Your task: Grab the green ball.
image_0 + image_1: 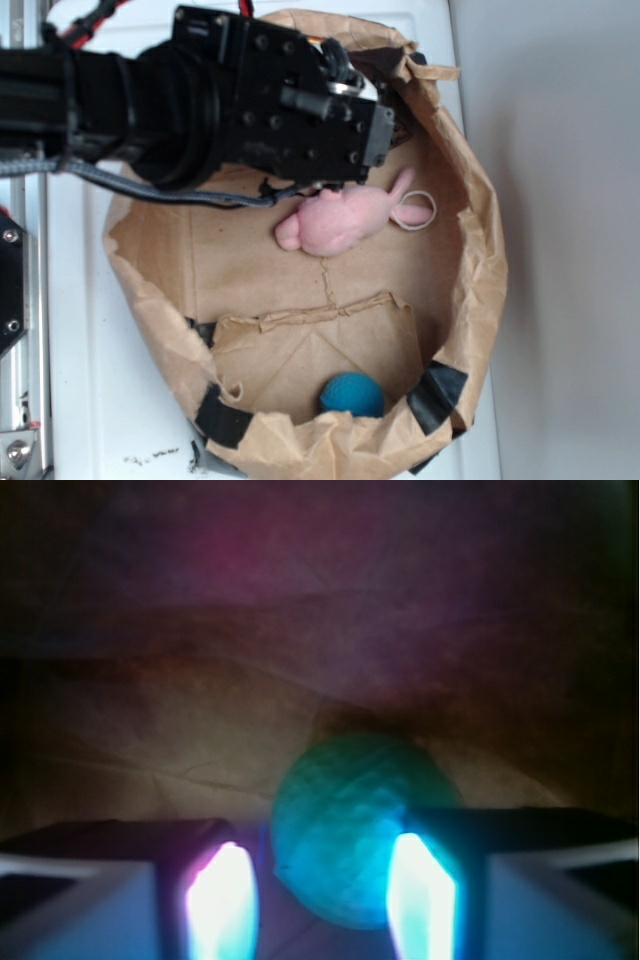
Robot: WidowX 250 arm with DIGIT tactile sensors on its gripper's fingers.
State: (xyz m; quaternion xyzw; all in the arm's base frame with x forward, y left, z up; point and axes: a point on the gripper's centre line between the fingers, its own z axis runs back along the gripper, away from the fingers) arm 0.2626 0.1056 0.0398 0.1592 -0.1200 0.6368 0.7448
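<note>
From the exterior view I saw my arm (190, 100) reaching in from the left over a shallow brown paper bag (480, 250) with its rim rolled down and patched with black tape (437, 393). The bag sat on a white bench (90, 330), filling most of it. The gripper (385, 125) hung low inside the bag near its top edge, its tips hidden there by the wrist housing and the bag's folded rim.

A pink plush toy (335, 222) lay on the bag's floor just below the gripper, with a thin loop (415, 210) trailing from it towards the right wall. A darker teal-blue ball (352, 394) rested well apart from it, against the bottom wall of the bag beside a raised paper flap (320, 345).

I could not find the green ball in the exterior view; the arm covered that spot. The wrist view showed it: the green ball (350, 825) lay on the crumpled paper between the two fingers (220, 900), sitting closer to the right-hand one, which overlapped its edge. The jaws stood apart, with a gap on the ball's left side. Whether the right finger touched the ball I could not tell; that picture was dim and glare washed out the finger faces.
</note>
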